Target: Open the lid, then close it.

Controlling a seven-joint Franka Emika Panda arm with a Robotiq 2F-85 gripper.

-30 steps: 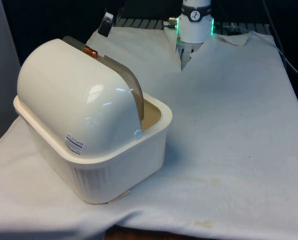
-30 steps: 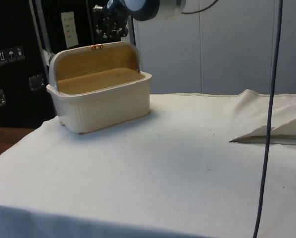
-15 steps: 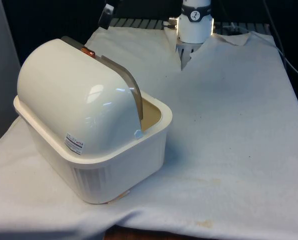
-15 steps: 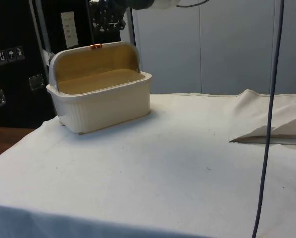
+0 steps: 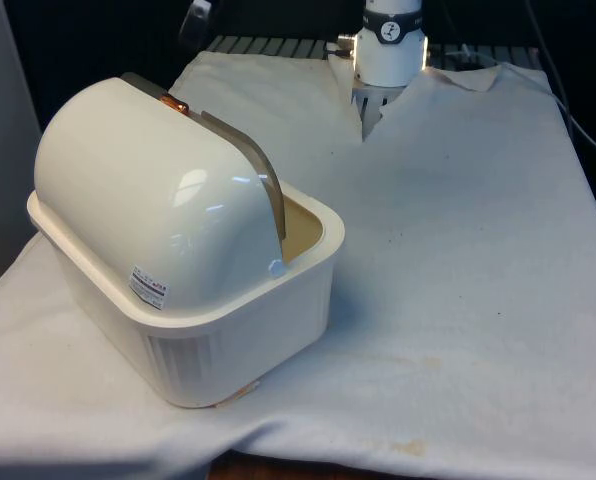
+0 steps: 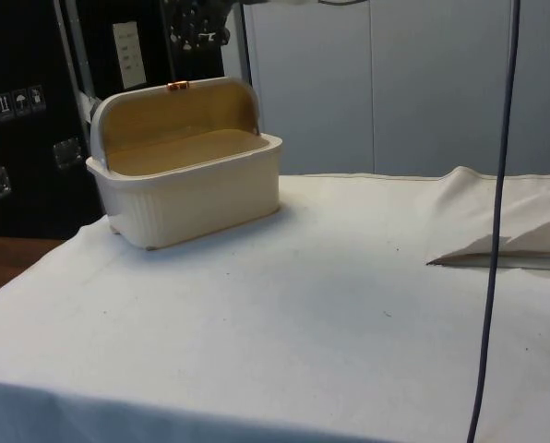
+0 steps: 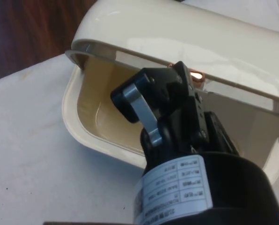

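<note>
A white cloth [image 5: 458, 250] covers the table. A dark cable [image 6: 496, 231] hangs down at the side view's right.

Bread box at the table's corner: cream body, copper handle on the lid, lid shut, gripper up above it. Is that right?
Not quite: the lid is open, rolled back over the bread box. The side view shows the tan inside laid bare. The rest stands: cream body, the copper handle on the lid's edge, and the gripper up above it, clear of the handle.
</note>
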